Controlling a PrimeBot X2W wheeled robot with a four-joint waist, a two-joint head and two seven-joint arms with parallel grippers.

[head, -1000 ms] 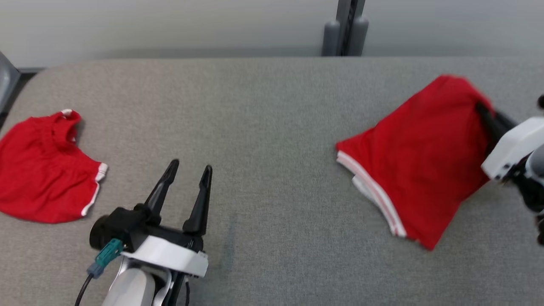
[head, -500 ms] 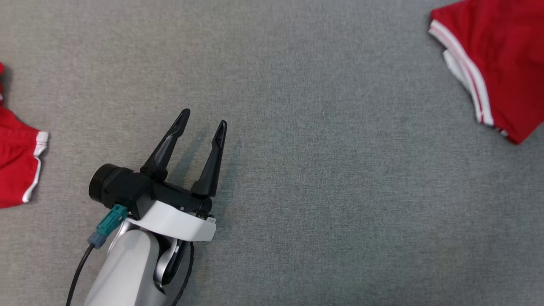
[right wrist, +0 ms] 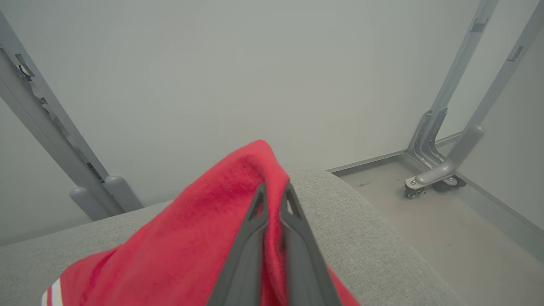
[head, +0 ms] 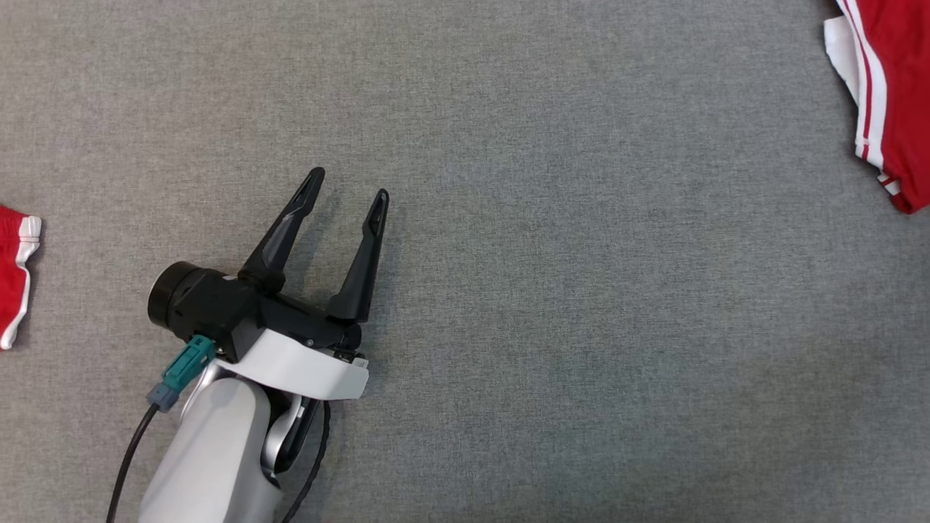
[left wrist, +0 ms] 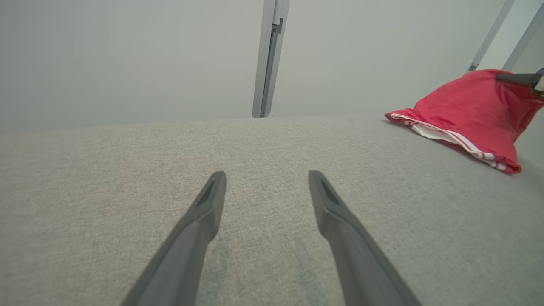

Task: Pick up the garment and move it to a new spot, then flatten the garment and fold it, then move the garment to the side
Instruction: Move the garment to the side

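A red garment (head: 890, 94) with white stripes lies at the head view's top right, cut off by the frame edge. The right wrist view shows my right gripper (right wrist: 275, 192) shut on a raised fold of this garment (right wrist: 204, 238), lifting it off the grey padded table (right wrist: 374, 238). The left wrist view shows the same garment (left wrist: 471, 112) far right, pulled up by a dark finger. My left gripper (head: 347, 192) hovers open over the bare table (head: 581, 290), and its fingers (left wrist: 204, 212) hold nothing.
Another red garment (head: 14, 276) with white trim lies at the head view's left edge. A metal post (left wrist: 267, 59) stands behind the table's far edge. Wheeled frame legs (right wrist: 437, 170) stand on the floor beyond the table's right end.
The head camera has tilted down and closer, so both garments slid toward the frame edges and the wall left the view. The left gripper stays open but has moved lower and sideways.
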